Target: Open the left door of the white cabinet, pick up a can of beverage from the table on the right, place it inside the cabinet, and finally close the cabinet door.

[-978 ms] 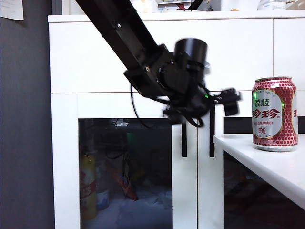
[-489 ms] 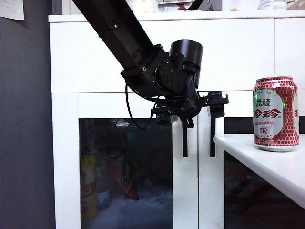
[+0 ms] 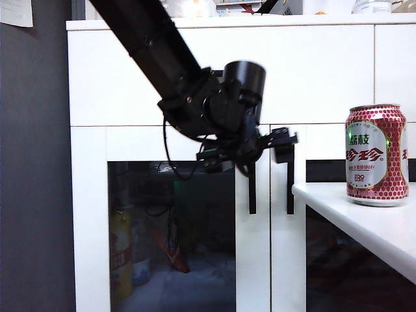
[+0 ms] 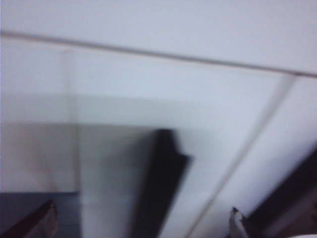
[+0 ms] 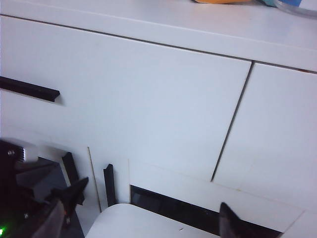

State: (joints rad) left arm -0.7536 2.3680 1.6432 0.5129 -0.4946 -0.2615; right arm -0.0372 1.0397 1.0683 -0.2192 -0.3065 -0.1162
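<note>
The large white cabinet [image 3: 130, 78] carries two vertical black bar handles and two dark-glass doors. The left door [image 3: 172, 227], a white frame around smooth dark glass, is shut; its black bar handle [image 3: 251, 190] sits at the door's 3 o'clock edge. Behind the glass stands one yellow bottle [image 3: 119, 253].

The left gripper [image 3: 260, 148], black and angular, hangs at 12 o'clock of that handle with its fingers spread; contact is probably absent, though the left wrist view is blurred.

One small red honeycomb-patterned metal can of beverage [image 3: 375, 155] stands upright on the smooth white rounded-edge table [image 3: 364, 224].

The right gripper [image 5: 138, 225] is spread, holding nothing, over the table.
</note>
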